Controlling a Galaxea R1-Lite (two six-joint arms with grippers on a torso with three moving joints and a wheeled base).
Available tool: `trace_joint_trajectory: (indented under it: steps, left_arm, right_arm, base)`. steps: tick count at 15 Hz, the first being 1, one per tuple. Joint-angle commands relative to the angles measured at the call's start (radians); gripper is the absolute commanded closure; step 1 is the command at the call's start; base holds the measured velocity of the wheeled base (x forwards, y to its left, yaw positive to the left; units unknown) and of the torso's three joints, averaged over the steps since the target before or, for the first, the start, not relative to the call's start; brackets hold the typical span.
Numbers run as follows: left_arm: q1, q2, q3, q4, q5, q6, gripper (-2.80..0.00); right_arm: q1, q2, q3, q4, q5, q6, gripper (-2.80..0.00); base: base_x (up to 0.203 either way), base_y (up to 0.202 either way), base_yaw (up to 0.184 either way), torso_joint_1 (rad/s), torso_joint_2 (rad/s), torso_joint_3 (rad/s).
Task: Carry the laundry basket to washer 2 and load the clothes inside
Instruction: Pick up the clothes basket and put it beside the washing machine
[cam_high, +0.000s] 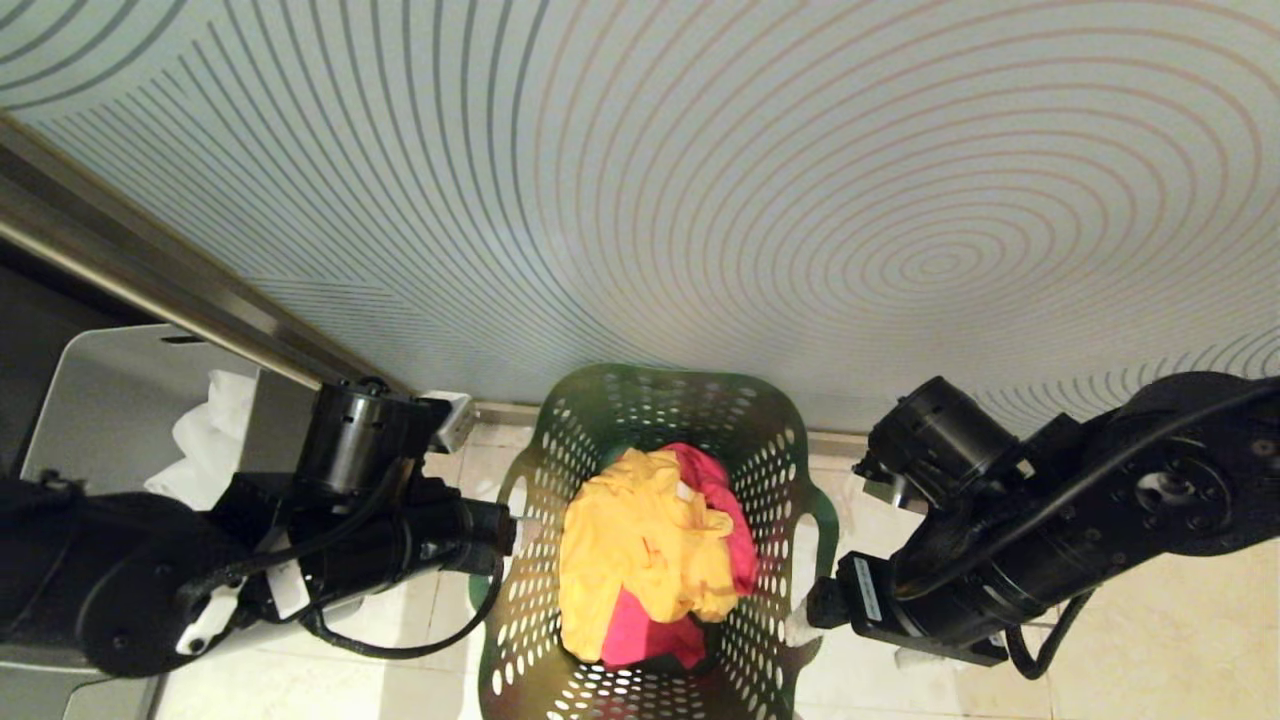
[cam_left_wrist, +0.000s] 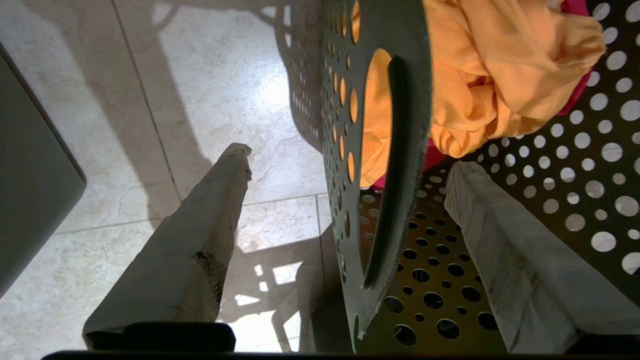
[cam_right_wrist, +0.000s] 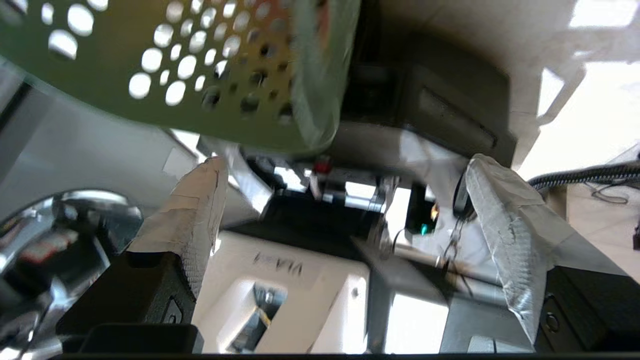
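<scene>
two open hands flank the basket, neither gripping yet

the left hand (cam_left_wrist: 345, 185) stands wide open with the laundry basket's (cam_high: 640, 420) left wall between its fingers: in the left wrist view one taped finger (cam_left_wrist: 200, 235) is outside over the tiled floor (cam_left_wrist: 210, 90), the other inside among the round holes, and the oval handle cut-out lies just ahead of them. nothing is clamped. the right hand (cam_right_wrist: 345, 200) is also spread wide and holds nothing; in its own view the green rim sits ahead of and off to one side of the fingers, not between them, so it looks less well placed than the left.

from the head view the basket stands on the floor against the patterned wall (cam_high: 800, 200), its long axis running away from the robot, the two handles facing out to left and right towards the two arms. the clothes (cam_high: 650, 560) are heaped inside, yellow over pink-red. a grey bin (cam_high: 110, 400) with white material stands off to the left, behind the left arm.

judging from this, the lift turns on both hands straddling opposite handle edges; the left is nearer to that, the right needs to come in over the rim. washer 2 is not identifiable here.
</scene>
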Motion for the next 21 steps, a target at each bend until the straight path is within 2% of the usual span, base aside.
trace_joint_trajectory:
  steps: [1,3,6,11,15,18,21]
  left_arm:
    - [0.000,0.037,0.000,-0.036,0.003,-0.002,-2.80]
    - [0.005,0.069,-0.001,-0.106,0.008,-0.001,-2.80]
    - [0.006,0.094,-0.011,-0.124,0.009,-0.002,-2.80]
    - [0.016,0.092,-0.020,-0.119,-0.016,-0.005,-2.80]
    - [0.034,0.092,-0.020,-0.112,-0.060,-0.005,-2.80]
    - [0.037,0.089,-0.040,-0.069,-0.126,-0.046,-2.80]
    - [0.036,0.092,-0.052,-0.030,-0.132,-0.047,-2.80]
  right_arm:
    - [-0.036,0.044,0.006,-0.049,-0.005,-0.012,-2.80]
    - [-0.059,0.073,-0.006,-0.075,-0.006,-0.035,-2.80]
    - [-0.087,0.104,-0.024,-0.105,-0.006,-0.068,-2.80]
    - [-0.115,0.129,-0.052,-0.189,0.004,-0.069,-2.80]
    - [-0.114,0.124,-0.080,-0.192,0.033,-0.056,-2.80]
    - [-0.114,0.099,-0.097,-0.194,0.035,-0.055,-2.80]
    - [-0.115,0.096,-0.136,-0.196,0.053,-0.051,-2.80]
  base:
    - [0.000,0.000,0.000,0.000,0.00,0.000]
    - [0.000,0.000,0.000,0.000,0.00,0.000]
    - [0.000,0.000,0.000,0.000,0.00,0.000]
    - [0.000,0.000,0.000,0.000,0.00,0.000]
    - [0.000,0.000,0.000,0.000,0.00,0.000]
    - [0.000,0.000,0.000,0.000,0.00,0.000]
    - [0.000,0.000,0.000,0.000,0.00,0.000]
